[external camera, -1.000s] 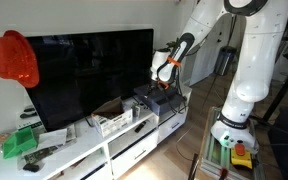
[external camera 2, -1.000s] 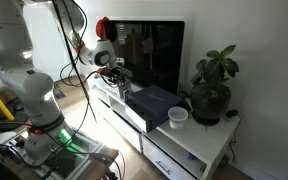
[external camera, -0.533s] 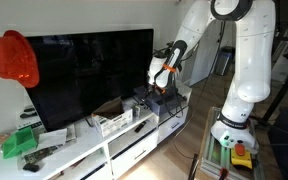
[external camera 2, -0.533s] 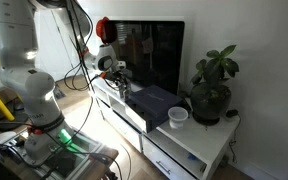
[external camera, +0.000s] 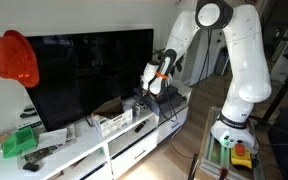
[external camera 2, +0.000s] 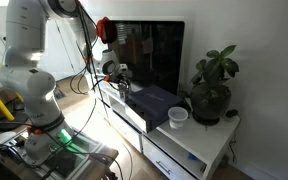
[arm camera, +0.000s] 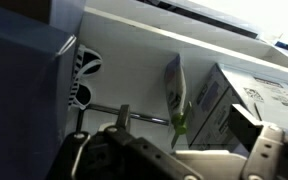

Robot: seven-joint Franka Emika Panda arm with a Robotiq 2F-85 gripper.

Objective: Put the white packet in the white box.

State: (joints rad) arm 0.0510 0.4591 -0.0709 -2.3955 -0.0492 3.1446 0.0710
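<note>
My claw (external camera: 152,92) hangs beside the dark box (external camera: 167,103), with the white box (external camera: 114,122) at its 8 o'clock. In the wrist view the white packet (arm camera: 172,85) is near centre, probably on edge. The claw's open.

My gripper (external camera: 155,90) above the long cabinet (external camera: 124,150) before the television (external camera: 84,75), just beside the dark grey box (external camera: 167,104), white box (external camera: 114,122) next along, cup (external camera 2: 178,117) and potted plant (external camera 2: 212,90) at the cabinet's far end.
</note>
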